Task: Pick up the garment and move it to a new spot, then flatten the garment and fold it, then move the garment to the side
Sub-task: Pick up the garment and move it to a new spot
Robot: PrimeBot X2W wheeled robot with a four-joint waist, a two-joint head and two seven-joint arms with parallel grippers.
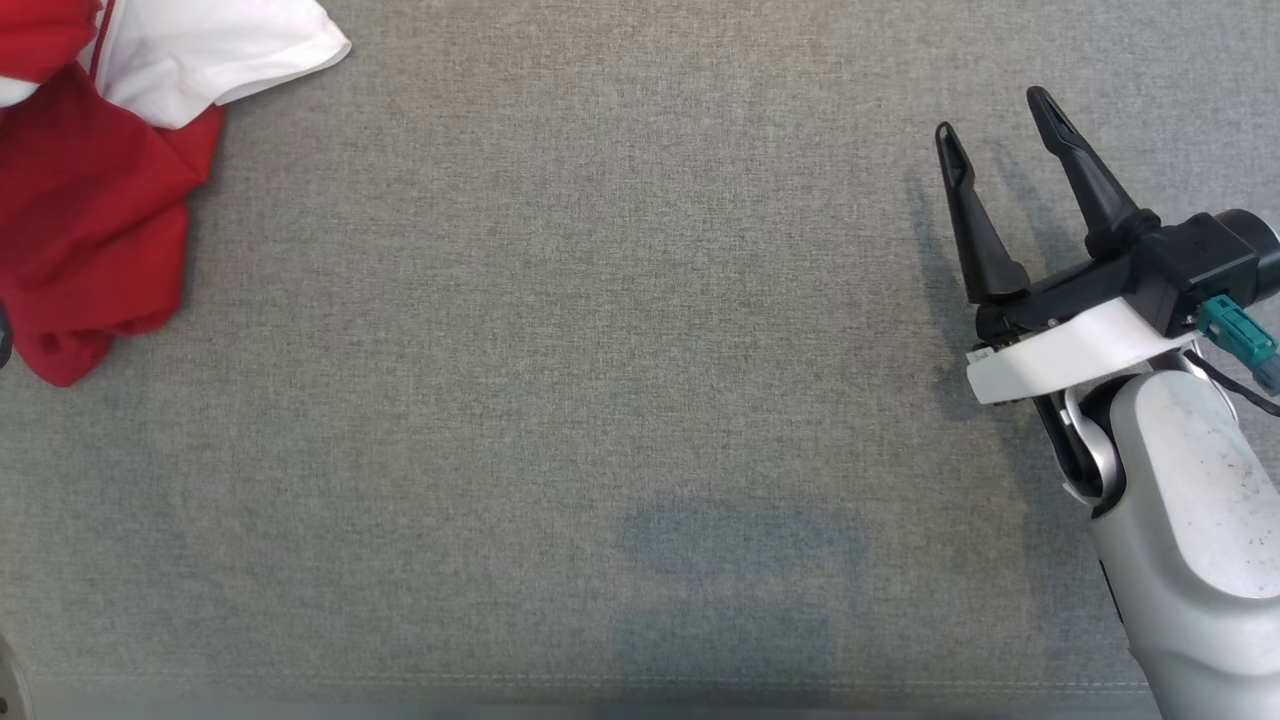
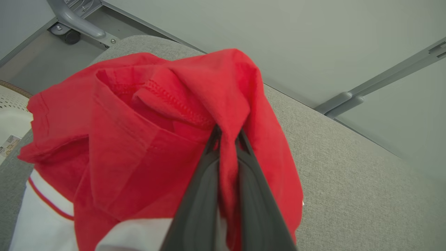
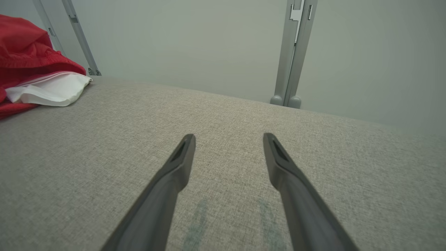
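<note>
**Garment [image 1: 90, 190] bunched at the table's far left, pinched by the left gripper**

Garment count: one. It is red with white parts, and it is all crumpled. In the head view it sits in the top left corner and runs off the top and left sides of the picture. It lies on the grey table [image 1: 600, 350]. In the left wrist view the table's round corner and far edge show just behind the red heap, so the garment is close to that edge.

The left gripper [image 2: 228, 134] has its two dark fingers squeezed close together, with a fold of red cloth caught between them. The cloth bunches up around the finger tips.

Going right from the garment, a wide stretch of flat grey table runs all the way to the right gripper [image 1: 992, 112]. That is the big open room. The two are well apart. The table's near edge runs along the bottom of the head view, with a dark shadow [image 1: 740, 590] just above it.

The right gripper is by the right side, over the table. Its two fingers are spread wide and hold nothing.

Past the far edge, in the right wrist view, stand grey posts [image 3: 292, 52] before a pale wall.

Count: one garment, two grippers, two fingers each, one table.
</note>
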